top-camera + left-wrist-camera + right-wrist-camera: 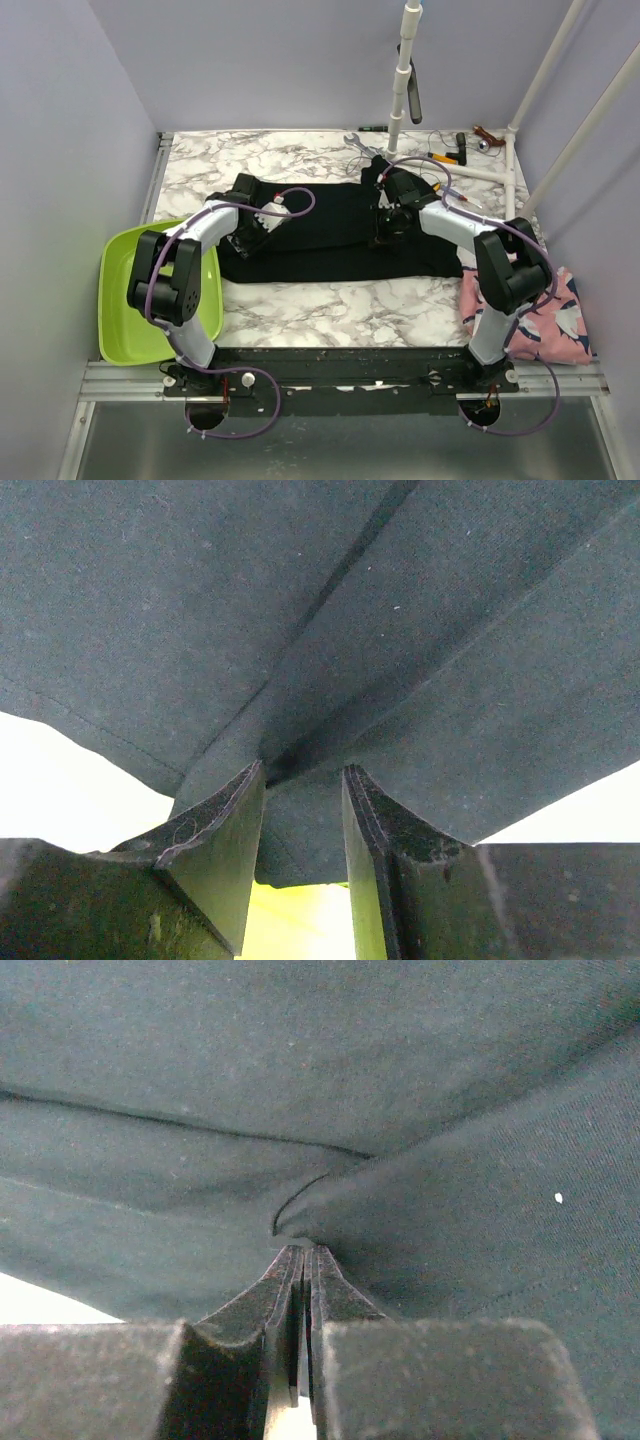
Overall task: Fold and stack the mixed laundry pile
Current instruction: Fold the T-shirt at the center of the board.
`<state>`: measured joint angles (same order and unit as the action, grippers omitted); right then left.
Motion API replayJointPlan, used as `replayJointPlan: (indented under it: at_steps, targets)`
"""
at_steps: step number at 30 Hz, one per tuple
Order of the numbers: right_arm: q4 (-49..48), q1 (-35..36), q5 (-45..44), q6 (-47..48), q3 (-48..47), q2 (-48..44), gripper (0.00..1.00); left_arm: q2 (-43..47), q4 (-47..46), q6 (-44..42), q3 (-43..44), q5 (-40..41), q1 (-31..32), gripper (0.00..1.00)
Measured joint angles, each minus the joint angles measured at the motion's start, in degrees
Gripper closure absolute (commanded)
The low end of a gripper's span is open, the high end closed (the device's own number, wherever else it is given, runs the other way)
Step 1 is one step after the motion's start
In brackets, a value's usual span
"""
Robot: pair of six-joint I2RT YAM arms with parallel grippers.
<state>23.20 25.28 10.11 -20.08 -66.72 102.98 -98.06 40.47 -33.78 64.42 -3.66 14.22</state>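
The black garment (330,240) lies lengthwise left to right across the desk (330,305). The jaws of the right gripper (303,1250) pinch its folds. Marble shows along the near edge.

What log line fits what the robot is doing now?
step: fold black garment | left gripper: part open over it | right gripper: shut on it | pink garment: at right edge

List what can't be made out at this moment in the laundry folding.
Striped garment: in no view.
Pink garment: top view, left part hidden behind the right arm.
Green basin: top view, right side covered by the left arm.
Wrist views: the black garment blocks nearly everything beyond it.
Small tools at the far edge: top view, too small to name.
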Motion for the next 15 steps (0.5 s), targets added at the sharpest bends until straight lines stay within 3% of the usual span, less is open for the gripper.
replayJointPlan:
  at_steps: [5,15]
  targets:
    - [0.2,0.7,-0.7,-0.2,-1.6,2.5,0.90,-1.2,-0.2,0.5,1.2,0.9,0.0,0.62]
    - [2.2,3.4,-11.5,-0.5,-6.4,4.7,0.91,-4.1,-1.7,1.4,3.4,5.5,-0.3,0.60]
